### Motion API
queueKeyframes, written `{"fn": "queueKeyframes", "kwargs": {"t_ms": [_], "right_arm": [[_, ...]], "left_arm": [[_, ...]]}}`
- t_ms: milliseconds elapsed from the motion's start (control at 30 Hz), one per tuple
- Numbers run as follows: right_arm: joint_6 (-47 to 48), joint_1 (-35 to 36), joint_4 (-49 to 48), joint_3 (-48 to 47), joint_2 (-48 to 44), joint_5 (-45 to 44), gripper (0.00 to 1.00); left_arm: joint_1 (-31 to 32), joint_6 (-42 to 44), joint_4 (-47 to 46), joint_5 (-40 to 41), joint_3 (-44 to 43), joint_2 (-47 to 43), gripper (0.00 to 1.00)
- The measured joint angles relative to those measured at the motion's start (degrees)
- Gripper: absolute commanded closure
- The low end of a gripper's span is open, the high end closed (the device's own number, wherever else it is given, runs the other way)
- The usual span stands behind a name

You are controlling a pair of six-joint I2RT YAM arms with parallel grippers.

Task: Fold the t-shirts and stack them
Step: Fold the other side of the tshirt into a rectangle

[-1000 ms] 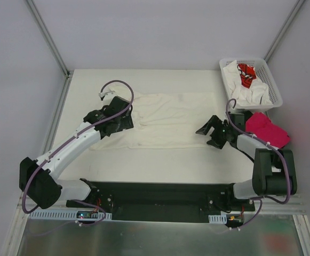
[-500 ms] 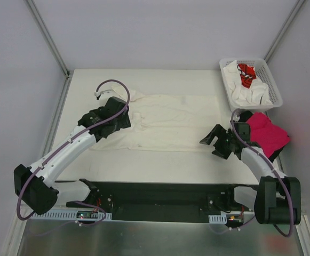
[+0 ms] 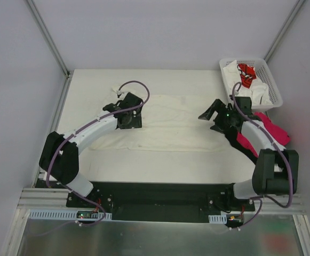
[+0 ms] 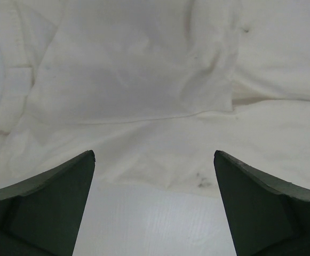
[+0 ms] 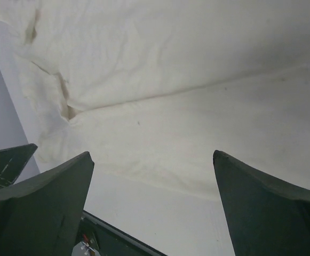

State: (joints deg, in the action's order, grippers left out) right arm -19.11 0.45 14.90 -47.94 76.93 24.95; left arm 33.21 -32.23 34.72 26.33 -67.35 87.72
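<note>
Lying spread out in the middle of the pale table (image 3: 90, 85) is the large cream-white cloth t-shirt (image 3: 171, 128), long side running left to right, still wrinkled near its left end. In the wrist views a layer edge crosses the cloth (image 4: 144, 80), so I judge it is perhaps already doubled over once, but I cannot be sure.

What has just changed is the place of both arms. A second ago the left gripper (image 3: 130, 119) was at the left edge of the shirt; now it has swung inward and hangs over the cloth itself, jaws wide apart and holding nothing (image 4: 153, 153). The right gripper (image 3: 208, 111) was near the lower right corner of the shirt; now it has moved toward the far right edge, also spread wide and empty (image 5: 152, 153). The shirt itself has not moved. To me this means the arms are taking new positions for the next fold, and no grasp is made yet.

At the far right corner stands the white plastic lattice basket (image 3: 273, 82). Inside it lie crumpled white shirts (image 3: 248, 95) and, on top, the white shirt with red print (image 3: 246, 73). Just beside the basket, on the table, the magenta-pink shirt (image 3: 276, 132) lies partly hidden behind the right arm.
</note>
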Motion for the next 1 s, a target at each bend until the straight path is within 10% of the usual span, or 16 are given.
{"fn": "queueKeyframes", "kwargs": {"t_ms": [433, 1000], "right_arm": [[8.28, 3.48, -0.96, -20.55, 25.75, -7.67, 0.04], [11.3, 4.09, 3.34, -38.71, 42.4, -7.91, 0.04]], "left_arm": [[-9.27, 13.86, -20.85, -15.26, -16.55, 19.19, 0.09], [-16.55, 20.68, -19.34, -20.04, -29.79, 36.81, 0.1]]}}
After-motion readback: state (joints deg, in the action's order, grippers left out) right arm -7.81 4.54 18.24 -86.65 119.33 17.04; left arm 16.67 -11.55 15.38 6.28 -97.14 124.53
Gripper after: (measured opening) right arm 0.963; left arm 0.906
